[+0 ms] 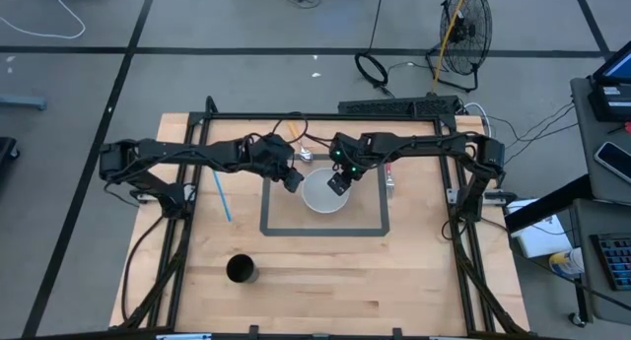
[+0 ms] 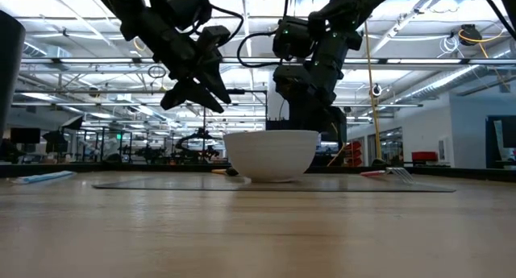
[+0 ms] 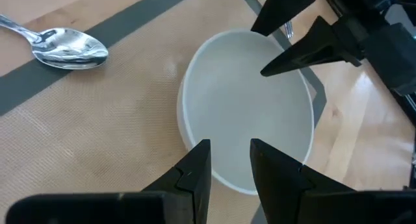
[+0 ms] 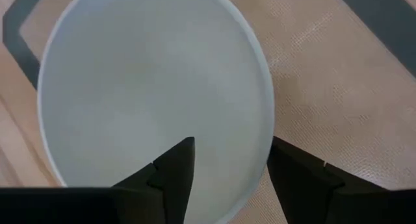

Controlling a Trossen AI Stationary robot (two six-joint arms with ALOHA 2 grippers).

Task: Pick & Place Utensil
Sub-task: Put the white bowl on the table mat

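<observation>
A white bowl (image 1: 325, 195) (image 2: 272, 155) (image 3: 247, 107) (image 4: 156, 87) stands on its base inside the grey-bordered mat. A metal spoon (image 1: 306, 155) (image 3: 65, 47) lies flat by the mat's far left border. A fork (image 1: 391, 177) (image 2: 395, 174) lies by the mat's right edge. My left gripper (image 1: 293, 180) (image 2: 196, 97) (image 3: 231, 156) hovers open above the bowl's left rim. My right gripper (image 1: 340, 180) (image 4: 231, 152), also open, hangs over the bowl's far right rim; its fingers (image 3: 299, 36) show in the left wrist view. Neither holds anything.
A blue straw-like stick (image 1: 223, 195) (image 2: 40, 178) lies on the wooden table left of the mat. A black cup (image 1: 242, 270) stands near the table's near left part. The black frame rails (image 1: 325, 115) run along the far edge and both sides.
</observation>
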